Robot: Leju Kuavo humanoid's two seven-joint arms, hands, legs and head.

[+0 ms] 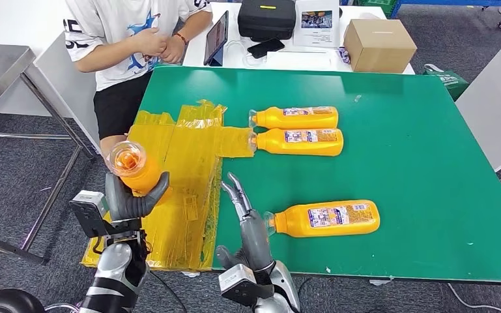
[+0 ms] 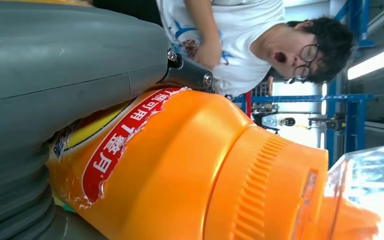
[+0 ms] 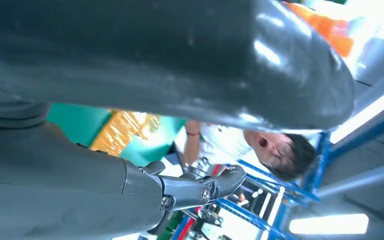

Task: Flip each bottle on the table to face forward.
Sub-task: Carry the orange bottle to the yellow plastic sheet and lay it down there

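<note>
My left hand (image 1: 130,199) grips an orange bottle (image 1: 132,167) with a clear cap, held upright above the yellow tape patch near the table's left front. Up close, the left wrist view has that bottle (image 2: 180,170) against my thumb (image 2: 55,60). Three more orange bottles lie on their sides on the green table (image 1: 417,143): two (image 1: 294,118) (image 1: 298,141) side by side at the middle, and one (image 1: 326,218) near the front. My right hand (image 1: 246,215) stands open, fingers straight up, just left of the front bottle's cap. In the right wrist view my fingers (image 3: 199,187) hold nothing.
A person in a white shirt (image 1: 127,32) sits at the table's far left corner. A white table behind carries a tablet (image 1: 216,38), a black case (image 1: 266,17) and a cardboard box (image 1: 379,44). Yellow tape (image 1: 182,176) covers the table's left part.
</note>
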